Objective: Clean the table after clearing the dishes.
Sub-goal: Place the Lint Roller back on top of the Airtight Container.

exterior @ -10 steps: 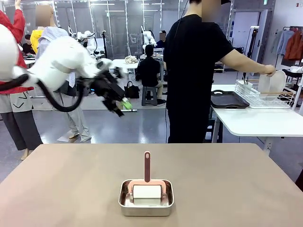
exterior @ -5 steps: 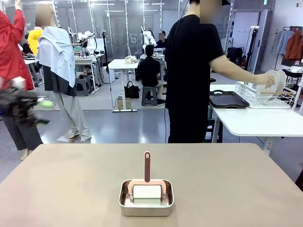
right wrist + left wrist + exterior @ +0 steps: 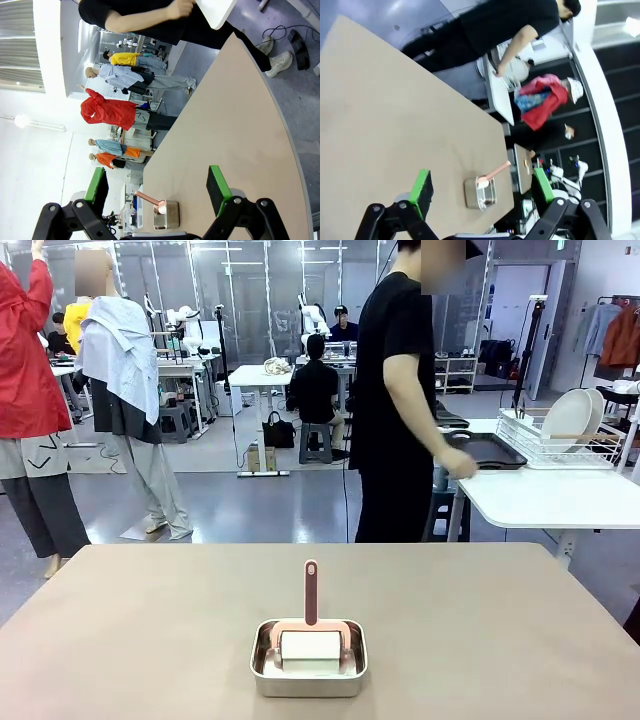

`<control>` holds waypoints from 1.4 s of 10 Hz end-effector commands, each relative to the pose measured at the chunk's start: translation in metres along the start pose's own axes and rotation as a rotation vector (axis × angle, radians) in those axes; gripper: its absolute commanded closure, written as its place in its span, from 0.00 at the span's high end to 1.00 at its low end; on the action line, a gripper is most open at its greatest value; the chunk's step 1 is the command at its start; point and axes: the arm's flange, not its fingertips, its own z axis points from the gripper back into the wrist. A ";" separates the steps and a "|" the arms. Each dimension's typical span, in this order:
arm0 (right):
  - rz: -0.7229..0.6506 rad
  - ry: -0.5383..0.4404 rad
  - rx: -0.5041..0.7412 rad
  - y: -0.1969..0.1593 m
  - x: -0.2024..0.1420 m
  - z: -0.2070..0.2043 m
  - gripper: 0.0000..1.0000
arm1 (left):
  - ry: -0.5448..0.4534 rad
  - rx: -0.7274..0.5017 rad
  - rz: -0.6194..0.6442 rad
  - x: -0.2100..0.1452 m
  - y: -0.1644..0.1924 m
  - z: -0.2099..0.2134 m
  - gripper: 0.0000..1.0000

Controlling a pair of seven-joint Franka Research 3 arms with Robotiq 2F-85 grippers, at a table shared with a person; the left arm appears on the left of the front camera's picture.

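From my feed the table (image 3: 150, 630) fills the lower frame. Both plates (image 3: 572, 417) sit upper right in a white rack (image 3: 545, 445). Steel pan (image 3: 308, 658) with pink-handled roller (image 3: 311, 625) sits bottom centre. Left gripper (image 3: 482, 192) and right gripper (image 3: 156, 187) hover spread wide, pan between the fingers.

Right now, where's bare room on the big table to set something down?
The table is bare left, right and beyond the steel pan holding the pink-handled roller, near the robot-side edge. Crowded: the white side table, with dark tray and plate rack.
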 end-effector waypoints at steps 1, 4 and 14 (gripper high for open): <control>0.020 0.000 0.008 0.000 -0.004 0.000 1.00 | -0.090 0.048 0.037 -0.022 0.007 0.011 1.00; 0.020 0.000 0.008 0.000 -0.004 0.000 1.00 | -0.080 0.058 0.042 -0.017 0.016 0.021 1.00; 0.020 0.000 0.008 0.000 -0.004 0.000 1.00 | -0.080 0.058 0.042 -0.017 0.016 0.021 1.00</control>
